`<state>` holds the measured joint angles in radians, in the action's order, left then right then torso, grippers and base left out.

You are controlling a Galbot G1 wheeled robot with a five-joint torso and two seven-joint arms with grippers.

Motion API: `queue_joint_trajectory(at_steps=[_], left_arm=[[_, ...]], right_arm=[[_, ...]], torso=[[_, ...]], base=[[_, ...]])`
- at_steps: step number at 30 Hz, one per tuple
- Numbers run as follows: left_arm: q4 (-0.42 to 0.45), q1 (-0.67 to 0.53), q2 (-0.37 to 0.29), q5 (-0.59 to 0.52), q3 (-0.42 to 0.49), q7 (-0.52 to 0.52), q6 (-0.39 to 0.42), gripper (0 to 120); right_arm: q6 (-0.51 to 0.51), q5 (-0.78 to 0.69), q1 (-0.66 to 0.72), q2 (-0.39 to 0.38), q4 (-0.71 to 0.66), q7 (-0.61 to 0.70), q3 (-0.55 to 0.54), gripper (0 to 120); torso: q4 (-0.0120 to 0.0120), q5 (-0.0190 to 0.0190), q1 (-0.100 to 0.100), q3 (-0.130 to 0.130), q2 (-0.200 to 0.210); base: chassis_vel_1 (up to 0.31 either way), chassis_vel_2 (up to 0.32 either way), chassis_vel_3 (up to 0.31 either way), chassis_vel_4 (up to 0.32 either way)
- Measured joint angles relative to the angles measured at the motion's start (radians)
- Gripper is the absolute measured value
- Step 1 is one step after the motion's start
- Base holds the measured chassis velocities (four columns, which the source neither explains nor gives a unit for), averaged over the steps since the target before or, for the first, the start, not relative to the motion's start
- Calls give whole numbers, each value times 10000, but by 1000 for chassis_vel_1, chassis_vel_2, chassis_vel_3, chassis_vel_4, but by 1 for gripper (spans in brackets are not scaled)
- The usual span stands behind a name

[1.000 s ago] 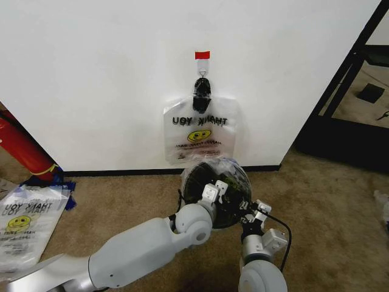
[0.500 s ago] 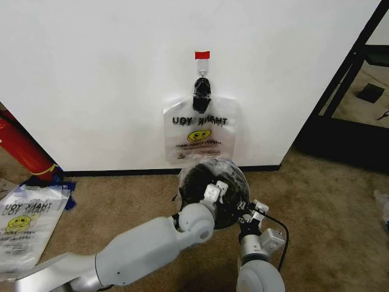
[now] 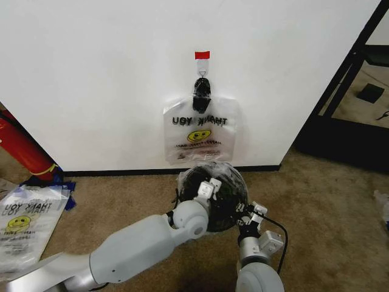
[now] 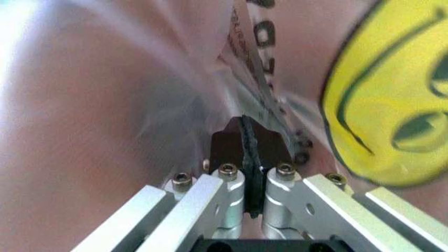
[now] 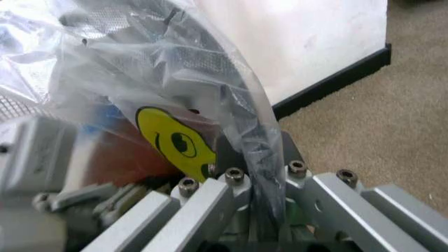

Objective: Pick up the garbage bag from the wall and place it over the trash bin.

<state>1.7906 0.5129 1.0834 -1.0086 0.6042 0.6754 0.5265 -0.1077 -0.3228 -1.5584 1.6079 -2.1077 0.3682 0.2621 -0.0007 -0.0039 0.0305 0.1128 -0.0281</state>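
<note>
Both the left pincer (image 3: 212, 184) and right pincer (image 3: 253, 211) pinch the garbage bag (image 5: 175, 100) tight, stretching it over the trash bin (image 3: 222, 198).

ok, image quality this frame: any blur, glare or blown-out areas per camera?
Head view: sharp and evenly lit, with the wall bright. Left wrist view: the garbage bag sits right against the lens, so its smiley print smears out of focus and one corner is blown out; the left gripper is fairly clear. Right wrist view: glare streaks on the plastic, wall washed out, the right gripper in focus.
</note>
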Motion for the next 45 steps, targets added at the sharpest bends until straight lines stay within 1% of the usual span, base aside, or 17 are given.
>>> queue_joint_trajectory(at_steps=[2, 4, 10, 14, 18, 20, 29, 33, 36, 38, 41, 45], left_arm=[[209, 74, -148, 44, -30, 9, -6, 0], [166, 93, -119, 163, -82, 12, -81, 0], [-323, -27, 232, 302, -22, 24, -233, 0], [-579, -80, 429, 341, 55, 23, -242, 0], [-1021, -136, 836, 340, 173, 22, -243, 0], [-1133, -138, 924, 339, 197, 22, -245, 0], [-1177, -2, 972, 286, 343, -109, -280, 0], [-831, 165, 762, 290, 158, -125, -349, 0], [-337, 225, 331, 290, 27, -98, -334, 0], [-188, 229, 201, 286, 16, -91, -308, 0], [544, 260, -399, 158, 17, -30, -148, 0], [811, 315, -739, 275, 76, -216, -155, 0]], right_arm=[[7, 4, 18, 1, 23, -4, -22, 0], [14, 35, 18, 1, 28, -12, -77, 0], [120, 234, -160, 2, 27, -83, -232, 0], [157, 289, -283, 2, 4, -116, -293, 0], [173, 296, -342, 2, -56, -122, -326, 0], [173, 287, -351, 2, -80, -122, -325, 0], [173, 148, -354, 2, -132, -114, -257, 0], [173, 148, -328, 2, -105, -94, -261, 0], [173, 148, -298, 2, -75, -88, -240, 0], [173, 148, -284, 2, -67, -87, -226, 0], [190, 162, -197, 2, -6, -77, -177, 0], [254, 216, -164, 2, 42, -69, -163, 0]], torso=[[0, -1, 0, 0, 0], [0, 0, -1, 0, 0], [-3, 0, -1, 0, -1], [-1, 1, -1, 0, -1], [-2, 1, -1, 0, -1], [-3, 1, 0, 0, -1], [-1, 1, -1, 0, -1], [-3, -1, 0, 0, -1], [-1, -1, -1, 0, -1], [0, -1, 0, 0, -1], [-1, -1, 0, 0, -1], [0, -1, 0, 0, -1]], base=[[0, 0, 0, 0], [0, 0, 0, 0], [0, 0, 0, 0], [0, 0, 0, 0], [0, 0, 0, 0], [0, 0, 0, 0], [0, 0, 0, 0], [0, 0, 0, 0], [0, 0, 0, 0], [0, 0, 0, 0], [0, 0, 0, 0], [0, 0, 0, 0]])
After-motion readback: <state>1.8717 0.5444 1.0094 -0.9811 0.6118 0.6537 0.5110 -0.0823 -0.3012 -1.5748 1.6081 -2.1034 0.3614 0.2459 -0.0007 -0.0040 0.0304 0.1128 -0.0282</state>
